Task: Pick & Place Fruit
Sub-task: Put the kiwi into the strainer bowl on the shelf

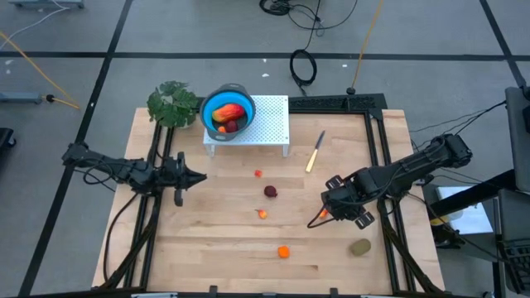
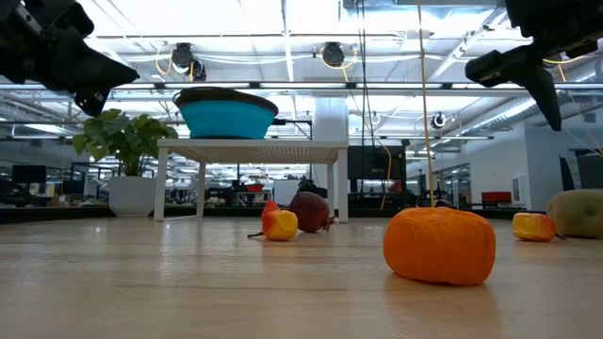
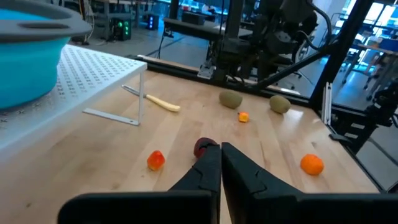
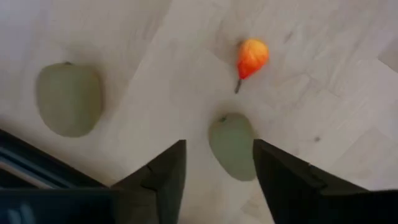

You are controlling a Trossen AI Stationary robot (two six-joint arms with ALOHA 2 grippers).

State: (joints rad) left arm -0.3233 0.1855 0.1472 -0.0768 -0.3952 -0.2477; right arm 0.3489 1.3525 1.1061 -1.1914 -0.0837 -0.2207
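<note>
— Orange ball [image 2: 439,245] sits nearest the low camera on the worktop [image 2: 188,292]; the dark red ball [image 2: 309,211] lies farther back. What does only the right wrist view show?

— An olive oval [image 4: 232,147] lying right between the parted fingers of the right end effector [image 4: 217,168], nothing gripped. A second oval [image 4: 68,98] lies apart, and a small orange-red piece [image 4: 251,57] just beyond.

— And from above?

— Fruit already sits in the blue bowl [image 1: 228,112] on the white stand [image 1: 269,124]. The left end effector [image 1: 192,176] hovers shut and empty, well short of the dark red ball.
</note>
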